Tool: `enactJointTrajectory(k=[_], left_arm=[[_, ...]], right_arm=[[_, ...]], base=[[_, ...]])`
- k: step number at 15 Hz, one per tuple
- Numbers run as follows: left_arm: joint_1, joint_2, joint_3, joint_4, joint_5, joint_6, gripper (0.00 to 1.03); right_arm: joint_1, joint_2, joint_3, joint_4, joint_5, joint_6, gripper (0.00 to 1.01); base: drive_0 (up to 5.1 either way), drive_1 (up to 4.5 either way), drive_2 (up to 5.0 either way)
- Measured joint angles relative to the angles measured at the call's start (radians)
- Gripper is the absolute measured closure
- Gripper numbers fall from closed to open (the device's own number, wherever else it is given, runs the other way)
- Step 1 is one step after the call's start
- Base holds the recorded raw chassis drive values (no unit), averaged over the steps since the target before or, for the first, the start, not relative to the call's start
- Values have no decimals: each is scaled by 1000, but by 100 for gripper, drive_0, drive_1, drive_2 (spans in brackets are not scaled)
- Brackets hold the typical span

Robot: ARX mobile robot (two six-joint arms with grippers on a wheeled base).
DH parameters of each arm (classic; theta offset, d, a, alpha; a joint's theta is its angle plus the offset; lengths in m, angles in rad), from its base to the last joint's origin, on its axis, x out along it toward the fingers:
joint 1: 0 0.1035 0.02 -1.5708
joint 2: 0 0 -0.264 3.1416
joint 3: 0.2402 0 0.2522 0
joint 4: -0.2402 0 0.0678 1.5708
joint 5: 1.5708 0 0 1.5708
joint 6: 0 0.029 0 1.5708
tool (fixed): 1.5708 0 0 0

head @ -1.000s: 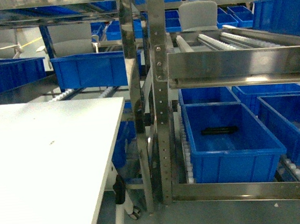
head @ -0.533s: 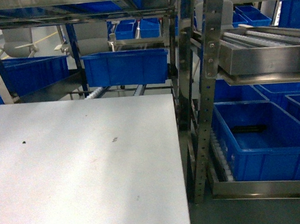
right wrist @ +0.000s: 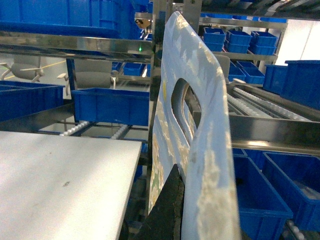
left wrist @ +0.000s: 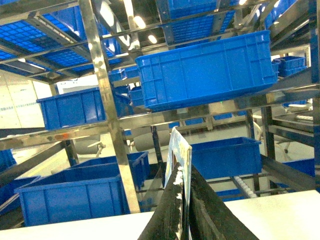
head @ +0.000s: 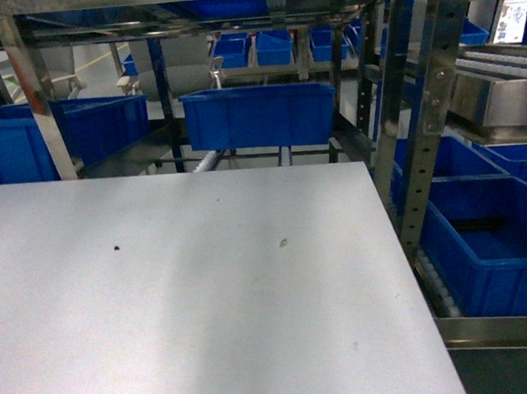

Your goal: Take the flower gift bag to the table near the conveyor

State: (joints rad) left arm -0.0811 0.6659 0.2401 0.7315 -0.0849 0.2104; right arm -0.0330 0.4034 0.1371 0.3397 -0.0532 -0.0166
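Conveyor (head: 424,148): a stainless-steel racking frame with perforated upright posts. It fills the back and right of the head view, directly behind and beside the table. Short rows of small white rollers show on its shelves.

Table (head: 180,295): a wide, flat, plain white top with a few tiny dark specks. It takes up the lower left and centre of the head view. Its far edge runs along the racking; its right edge lies just beside an upright post.

Blue bins (head: 259,115): plastic crates sit on the racking shelves at several heights. One stands just beyond the table's far edge, and more sit low on the right.

Flower gift bag (right wrist: 195,140): a pale blue-and-white patterned paper bag, seen only in the two wrist views. It stands upright and edge-on, with its long axis vertical. Its rounded top points upward and carries an oval cut-out handle hole. In the right wrist view it sits right of the table's edge, in front of the racking. The head view does not show it.

Left gripper (left wrist: 182,210): two dark fingers rise from the bottom edge of its view, closed against the thin lower part of the bag, which sticks up between them.

Right gripper (right wrist: 172,210): only one dark finger is visible, lying against the bag's lower face. Whether it is clamped cannot be told.
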Motion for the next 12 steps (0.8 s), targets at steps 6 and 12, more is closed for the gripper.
enactJointTrajectory(k=[6,12], left_arm=[[0,1,0,1,0,0,101],[0,0,0,2,0,0,101]], right_arm=[[0,0,0,1,0,0,99],[0,-1,0,2,0,0,99]], base=[[-481,121,354],[-481,121,354]])
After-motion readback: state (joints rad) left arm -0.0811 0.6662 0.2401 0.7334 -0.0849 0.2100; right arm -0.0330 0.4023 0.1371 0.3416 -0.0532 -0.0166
